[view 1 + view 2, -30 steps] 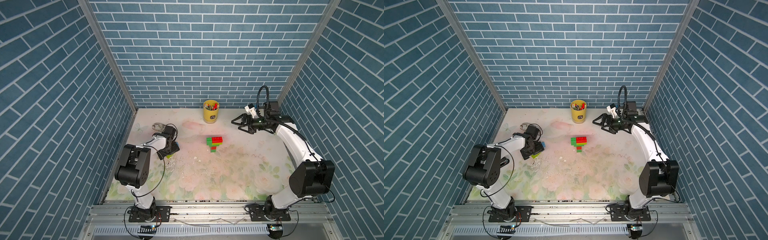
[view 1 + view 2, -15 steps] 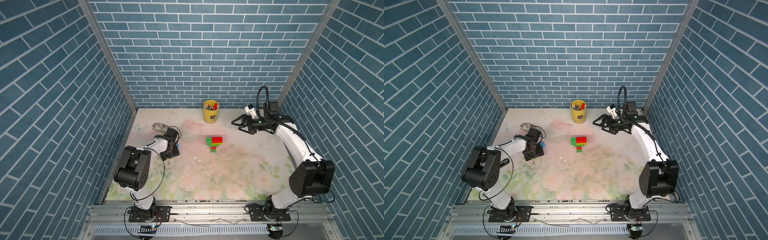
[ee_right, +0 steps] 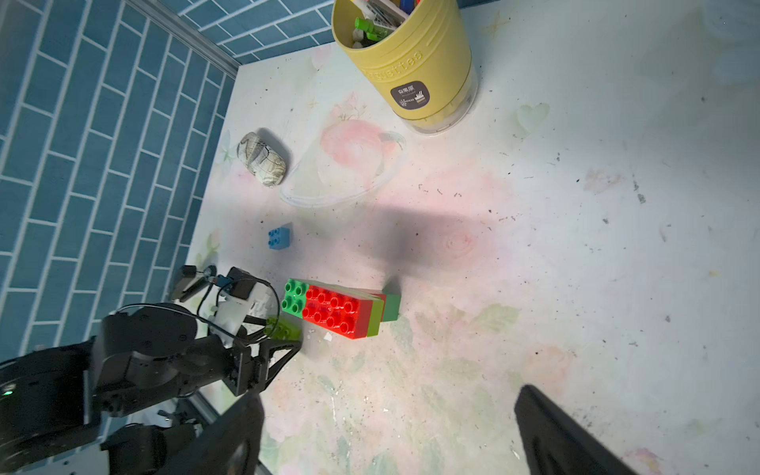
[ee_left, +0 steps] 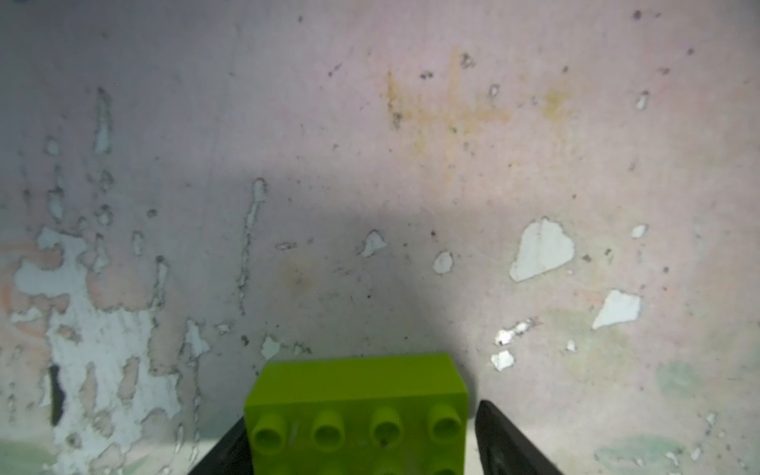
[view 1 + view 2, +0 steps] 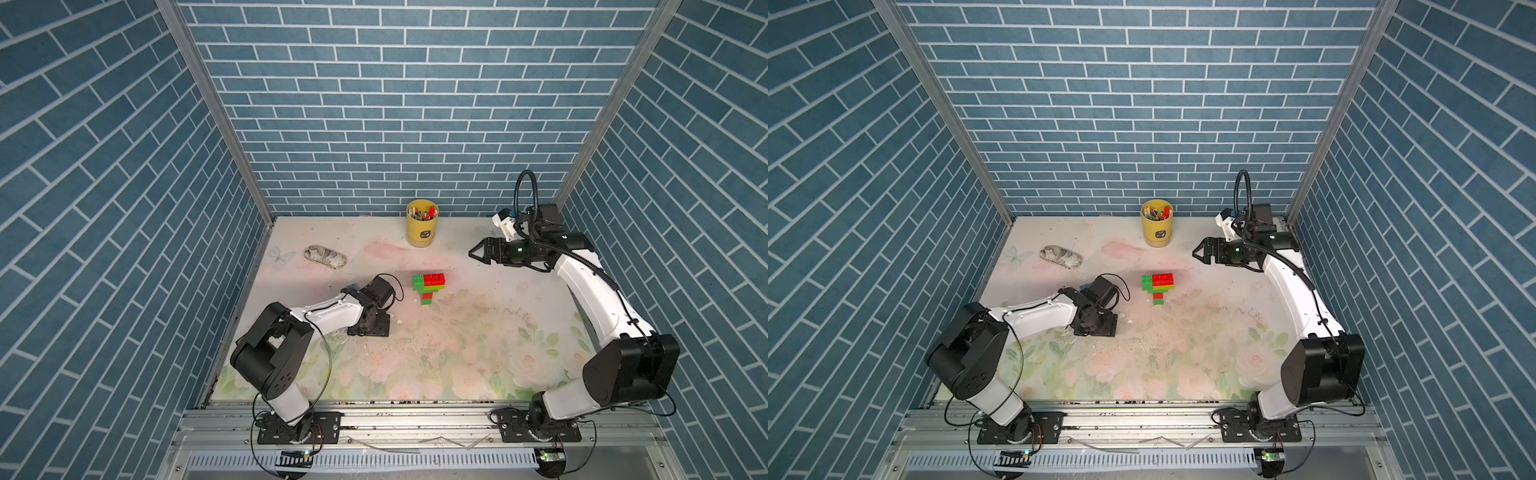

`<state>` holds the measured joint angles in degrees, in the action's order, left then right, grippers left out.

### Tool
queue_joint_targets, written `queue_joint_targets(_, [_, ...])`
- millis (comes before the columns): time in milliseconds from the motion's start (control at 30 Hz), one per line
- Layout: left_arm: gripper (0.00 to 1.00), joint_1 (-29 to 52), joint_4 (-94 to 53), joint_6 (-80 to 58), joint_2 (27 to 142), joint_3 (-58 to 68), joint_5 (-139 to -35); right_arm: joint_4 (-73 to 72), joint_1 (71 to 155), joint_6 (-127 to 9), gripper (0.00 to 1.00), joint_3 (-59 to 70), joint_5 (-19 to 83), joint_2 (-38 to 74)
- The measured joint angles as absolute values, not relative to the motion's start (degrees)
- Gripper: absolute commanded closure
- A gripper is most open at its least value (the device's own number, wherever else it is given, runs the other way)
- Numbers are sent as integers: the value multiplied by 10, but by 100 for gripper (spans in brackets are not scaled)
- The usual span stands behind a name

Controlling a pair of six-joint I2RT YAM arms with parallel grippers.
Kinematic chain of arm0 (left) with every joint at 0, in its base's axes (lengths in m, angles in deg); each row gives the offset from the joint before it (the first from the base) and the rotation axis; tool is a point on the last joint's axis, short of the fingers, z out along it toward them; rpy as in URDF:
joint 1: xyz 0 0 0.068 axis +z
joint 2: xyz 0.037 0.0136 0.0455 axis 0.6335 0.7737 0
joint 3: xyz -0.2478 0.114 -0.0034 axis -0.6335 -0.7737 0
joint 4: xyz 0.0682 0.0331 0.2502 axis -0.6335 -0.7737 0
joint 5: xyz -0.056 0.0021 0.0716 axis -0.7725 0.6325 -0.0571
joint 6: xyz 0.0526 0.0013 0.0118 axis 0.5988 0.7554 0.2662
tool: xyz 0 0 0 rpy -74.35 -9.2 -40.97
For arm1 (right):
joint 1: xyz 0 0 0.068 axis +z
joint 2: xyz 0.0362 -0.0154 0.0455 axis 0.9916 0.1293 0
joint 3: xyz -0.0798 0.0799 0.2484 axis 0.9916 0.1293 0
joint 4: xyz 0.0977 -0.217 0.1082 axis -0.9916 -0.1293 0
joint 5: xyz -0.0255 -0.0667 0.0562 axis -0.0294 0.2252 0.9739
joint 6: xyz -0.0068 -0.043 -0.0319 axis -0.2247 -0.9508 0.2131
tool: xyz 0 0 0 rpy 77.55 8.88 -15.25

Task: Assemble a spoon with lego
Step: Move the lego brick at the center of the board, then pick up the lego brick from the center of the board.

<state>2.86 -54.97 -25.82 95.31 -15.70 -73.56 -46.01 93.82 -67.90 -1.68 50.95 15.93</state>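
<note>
The spoon [image 5: 428, 286] [image 5: 1158, 286] [image 3: 337, 312] lies mid-table as joined lego: a red, lime and green head on a narrow red-and-green stem. My left gripper [image 4: 362, 411] [image 5: 370, 328] points down at the mat, left of the spoon. A lime brick [image 4: 357, 386] [image 3: 281, 327] sits between its open jaws. One finger is against the brick and the other stands a thin gap away. A light-blue brick [image 3: 279, 237] lies loose further back on the left. My right gripper [image 5: 471, 251] [image 3: 386, 397] hangs open and empty at the back right.
A yellow cup of pens [image 5: 422, 230] stands at the back centre. A grey-white stone [image 5: 325, 256] lies at the back left. Tiled walls close in three sides. The mat [image 4: 534, 255] is worn, with peeled white patches.
My left gripper has moved right and toward the front, closer to the spoon. The lime brick seen beside it earlier is now hidden under it in both top views. The right arm has moved slightly.
</note>
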Motion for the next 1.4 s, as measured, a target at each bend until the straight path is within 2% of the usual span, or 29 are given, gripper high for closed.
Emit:
queue_joint_targets(133, [11, 26, -559, -256, 933, -157, -729, -447, 987, -731, 4, 20, 453, 126])
queue_joint_targets(333, [9, 52, -610, -230, 840, -135, -707, -390, 1071, -833, 3, 85, 406, 34])
queue_joint_targets(533, [10, 209, -635, -188, 782, -108, -739, -329, 1181, -928, 6, 87, 405, 9])
queue_joint_targets(633, [10, 288, -637, -171, 772, -106, -756, -305, 1248, -969, 10, 79, 405, 55])
queue_joint_targets(833, [11, 400, -619, -159, 762, -117, -812, -297, 1358, -1052, 19, 8, 396, 245])
queue_joint_targets(1067, [11, 445, -600, -145, 760, -157, -854, -318, 1407, -1091, 33, -87, 383, 406])
queue_joint_targets(1400, [12, 463, -588, -133, 760, -170, -878, -325, 1413, -1092, 48, -142, 364, 505])
